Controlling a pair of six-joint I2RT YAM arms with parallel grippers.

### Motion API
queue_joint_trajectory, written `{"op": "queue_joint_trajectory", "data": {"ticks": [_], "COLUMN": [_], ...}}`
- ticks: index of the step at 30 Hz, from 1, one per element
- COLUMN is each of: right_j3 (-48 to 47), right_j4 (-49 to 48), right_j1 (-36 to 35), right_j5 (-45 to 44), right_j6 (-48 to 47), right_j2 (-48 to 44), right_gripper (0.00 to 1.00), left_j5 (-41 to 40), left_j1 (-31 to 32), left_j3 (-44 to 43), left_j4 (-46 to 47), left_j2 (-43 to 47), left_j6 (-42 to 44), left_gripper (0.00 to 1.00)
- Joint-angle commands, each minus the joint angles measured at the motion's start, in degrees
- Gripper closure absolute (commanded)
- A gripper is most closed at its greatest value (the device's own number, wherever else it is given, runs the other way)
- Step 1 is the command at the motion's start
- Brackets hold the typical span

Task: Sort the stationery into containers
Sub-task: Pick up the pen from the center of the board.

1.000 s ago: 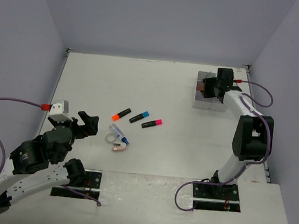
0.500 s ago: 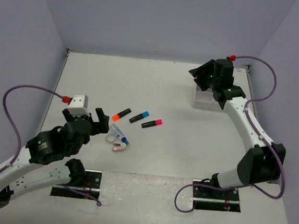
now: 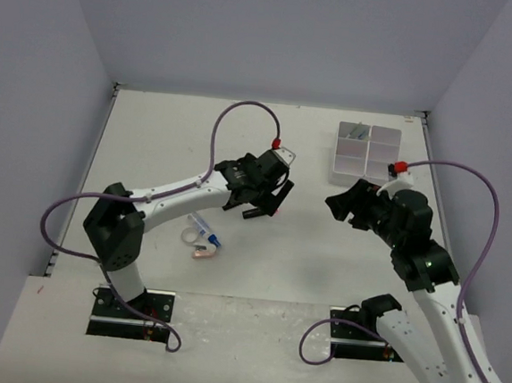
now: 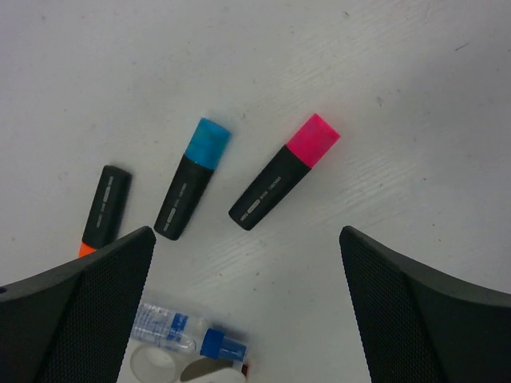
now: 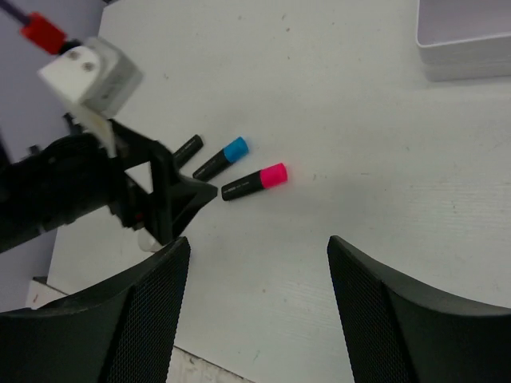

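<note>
Black, mesh-textured left end effector [image 4: 246, 236] and right end effector [image 5: 257, 242] both gape wide, empty.

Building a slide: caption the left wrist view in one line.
Open left gripper above the pink highlighter, blue highlighter and orange highlighter alongside.

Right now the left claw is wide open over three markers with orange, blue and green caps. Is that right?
Almost. The third cap is pink, not green: the left wrist view shows the pink highlighter next to the blue highlighter and orange highlighter. The left gripper is indeed wide open over them.
</note>
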State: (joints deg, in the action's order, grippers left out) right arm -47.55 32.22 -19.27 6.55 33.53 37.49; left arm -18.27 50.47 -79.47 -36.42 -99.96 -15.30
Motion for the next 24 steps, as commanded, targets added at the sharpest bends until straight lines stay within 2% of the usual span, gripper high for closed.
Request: {"op": "queue_joint_trajectory", "data": {"ticks": [1, 5, 10, 14, 17, 20, 22, 24], "right_j3": [1.4, 2.4, 3.2, 2.9, 2.6, 2.3, 2.3, 2.2], "right_j4": [1.4, 0.4, -0.6, -0.3, 0.0, 0.1, 0.4, 0.5], "right_j1": [0.1, 0.1, 0.1, 0.1, 0.1, 0.1, 0.1, 0.1], "right_j5": [1.6, 4.5, 6.3, 6.2, 6.5, 6.2, 5.7, 5.2], "right_j6": [-2.5, -2.7, -2.7, -3.2, -3.1, -2.8, -2.6, -2.0], "right_j2": [-4.2, -4.6, -5.0, -5.7, -6.6, -7.6, -7.7, -7.1], "right_gripper": [0.28, 0.29, 0.3, 0.3, 0.3, 0.31, 0.32, 0.32], "left_j5": [11.7, 15.8, 18.0, 18.0, 20.6, 23.4, 24.8, 26.2], "left_j1": [-1.3, -3.2, -5.5, -6.2, -7.1, -7.3, -7.2, -7.0], "left_j3": [-3.8, -4.3, -3.5, -2.6, -1.8, -0.9, 0.9, 3.5], "left_j4": [1.0, 0.5, 1.9, 3.3, 4.5, 5.2, 5.9, 7.7], "left_j2": [-3.9, -9.5, -13.6, -16.5, -18.1, -19.1, -18.1, -16.0], "left_j6": [14.2, 17.8, 18.1, 17.8, 16.5, 14.4, 13.6, 12.5], "left_gripper": [0.0, 0.05, 0.26, 0.29, 0.38, 0.69, 0.8, 0.94]}}
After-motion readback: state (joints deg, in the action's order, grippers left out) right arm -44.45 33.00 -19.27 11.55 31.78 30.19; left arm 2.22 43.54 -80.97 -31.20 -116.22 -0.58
